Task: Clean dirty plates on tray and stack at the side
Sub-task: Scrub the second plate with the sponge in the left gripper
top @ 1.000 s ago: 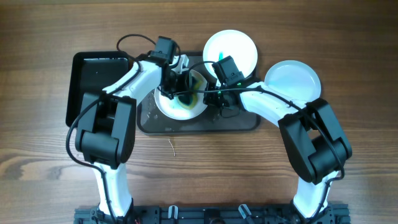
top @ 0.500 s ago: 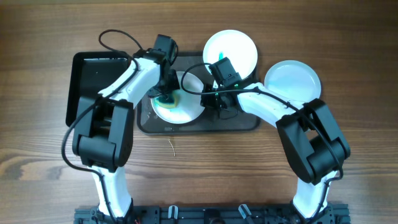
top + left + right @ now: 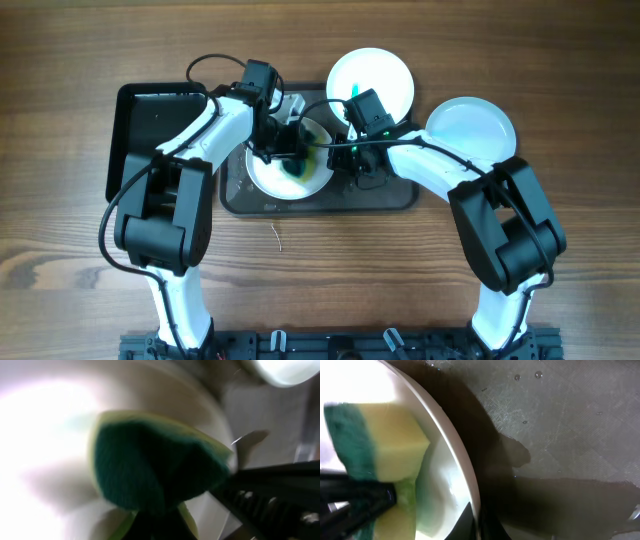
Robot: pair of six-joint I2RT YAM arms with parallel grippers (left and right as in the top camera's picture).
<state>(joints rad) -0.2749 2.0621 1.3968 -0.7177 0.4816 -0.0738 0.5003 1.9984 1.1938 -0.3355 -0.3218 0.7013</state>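
Note:
A white plate [image 3: 268,176] smeared with green lies on the dark tray [image 3: 390,198] in the overhead view. My left gripper [image 3: 288,150] is shut on a yellow and green sponge [image 3: 297,163] and presses it on the plate; the sponge fills the left wrist view [image 3: 150,465]. My right gripper [image 3: 342,157] is shut on the plate's right rim [image 3: 467,487], one finger inside and one outside. The sponge also shows in the right wrist view [image 3: 375,440]. Two white plates [image 3: 371,80] [image 3: 471,126] lie at the upper right.
A black square tray [image 3: 150,120] lies on the table at the left, beside the dark tray. Drops of water [image 3: 535,375] lie on the dark tray's wet surface. Cables [image 3: 215,62] loop over the left arm.
My left gripper swept the sponge left across the plate and then back right toward the middle. The right gripper kept its hold on the rim.

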